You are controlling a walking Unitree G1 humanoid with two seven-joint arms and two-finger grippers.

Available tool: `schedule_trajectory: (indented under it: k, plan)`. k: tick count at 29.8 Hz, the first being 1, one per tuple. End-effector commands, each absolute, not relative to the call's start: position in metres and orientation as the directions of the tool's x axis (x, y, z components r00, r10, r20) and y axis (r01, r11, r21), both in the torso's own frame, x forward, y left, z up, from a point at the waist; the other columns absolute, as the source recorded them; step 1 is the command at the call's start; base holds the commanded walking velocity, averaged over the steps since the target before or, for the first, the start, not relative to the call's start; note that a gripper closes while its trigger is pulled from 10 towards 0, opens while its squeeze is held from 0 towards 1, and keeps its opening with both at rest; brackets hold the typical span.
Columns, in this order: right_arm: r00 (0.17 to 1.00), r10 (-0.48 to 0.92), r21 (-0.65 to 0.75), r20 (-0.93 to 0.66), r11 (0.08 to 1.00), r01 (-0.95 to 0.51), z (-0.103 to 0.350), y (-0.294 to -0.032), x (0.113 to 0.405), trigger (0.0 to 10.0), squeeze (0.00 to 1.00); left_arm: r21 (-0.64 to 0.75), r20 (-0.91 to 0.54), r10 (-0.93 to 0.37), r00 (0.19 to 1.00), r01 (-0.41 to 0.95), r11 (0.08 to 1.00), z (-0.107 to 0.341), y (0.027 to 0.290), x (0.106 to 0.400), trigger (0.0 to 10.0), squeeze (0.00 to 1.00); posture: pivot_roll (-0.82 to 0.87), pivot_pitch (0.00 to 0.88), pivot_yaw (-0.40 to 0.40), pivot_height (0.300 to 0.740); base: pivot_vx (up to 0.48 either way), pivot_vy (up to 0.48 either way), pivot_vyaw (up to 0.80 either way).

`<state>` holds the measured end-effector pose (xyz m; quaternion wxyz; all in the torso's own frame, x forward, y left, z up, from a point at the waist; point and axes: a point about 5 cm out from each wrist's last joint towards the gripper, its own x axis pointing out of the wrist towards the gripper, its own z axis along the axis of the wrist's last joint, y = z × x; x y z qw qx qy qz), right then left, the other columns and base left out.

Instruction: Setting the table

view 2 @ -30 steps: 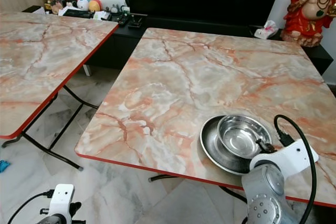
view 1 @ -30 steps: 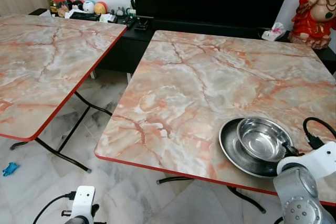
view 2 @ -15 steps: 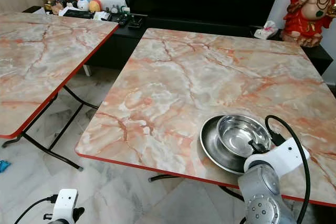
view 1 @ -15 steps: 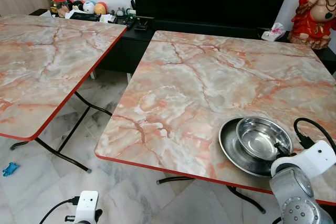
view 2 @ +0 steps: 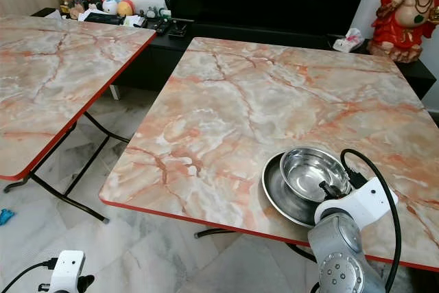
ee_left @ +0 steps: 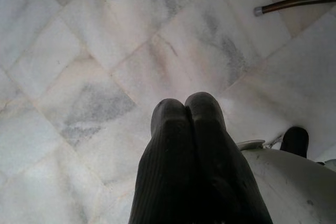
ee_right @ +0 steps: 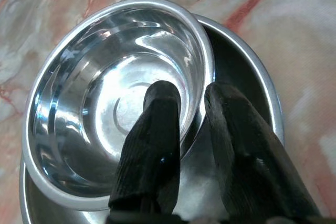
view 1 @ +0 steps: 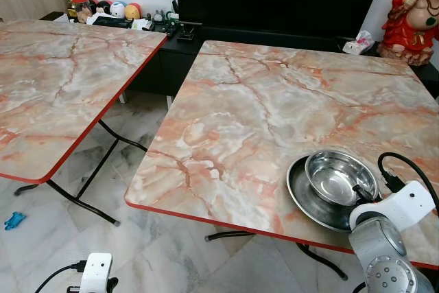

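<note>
Right gripper (ee_right: 191,100) on the steel bowl (ee_right: 105,98)
Its fingers pinch the bowl's rim, bowl tilted in plate (ee_right: 252,82), near-right tabletop (view 1: 260,101). Left gripper (ee_left: 189,111) fingers pressed together above floor (ee_left: 79,51).

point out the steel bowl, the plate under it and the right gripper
steel bowl (ee_right: 105,98), right wrist view, inner base
plate (view 1: 302,186), left eye view, left rim
right gripper (ee_right: 191,95), right wrist view, between fingertips, straddling the bowl's rim
</note>
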<state>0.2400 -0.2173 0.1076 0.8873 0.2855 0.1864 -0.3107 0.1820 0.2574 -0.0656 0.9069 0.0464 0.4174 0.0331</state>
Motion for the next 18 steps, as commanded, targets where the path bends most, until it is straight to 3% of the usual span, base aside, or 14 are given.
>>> schedule_trajectory:
  k: [1, 10, 18]
  plan:
    - [0.753, -0.395, 0.431, -0.526, 0.639, 0.637, 0.106, -0.201, 0.239, 10.0, 0.00, 0.103, -0.771, 0.095, 0.629, -0.024, 0.994, -0.069, 0.255, 0.177, 10.0, 0.00, 0.05, 0.021, -0.049, 0.740, 0.000, 0.000, 0.00]
    - [0.765, -0.344, 0.431, -0.544, 0.668, 0.607, 0.103, -0.190, 0.239, 10.0, 0.00, 0.077, -0.769, 0.054, 0.637, 0.008, 0.997, -0.073, 0.219, 0.190, 10.0, 0.00, 0.05, 0.021, -0.048, 0.740, 0.000, 0.000, 0.00]
    - [0.770, -0.330, 0.428, -0.545, 0.681, 0.594, 0.104, -0.187, 0.238, 10.0, 0.00, 0.078, -0.767, 0.055, 0.639, 0.007, 0.997, -0.074, 0.218, 0.190, 10.0, 0.00, 0.05, 0.023, -0.050, 0.740, 0.000, 0.000, 0.00]
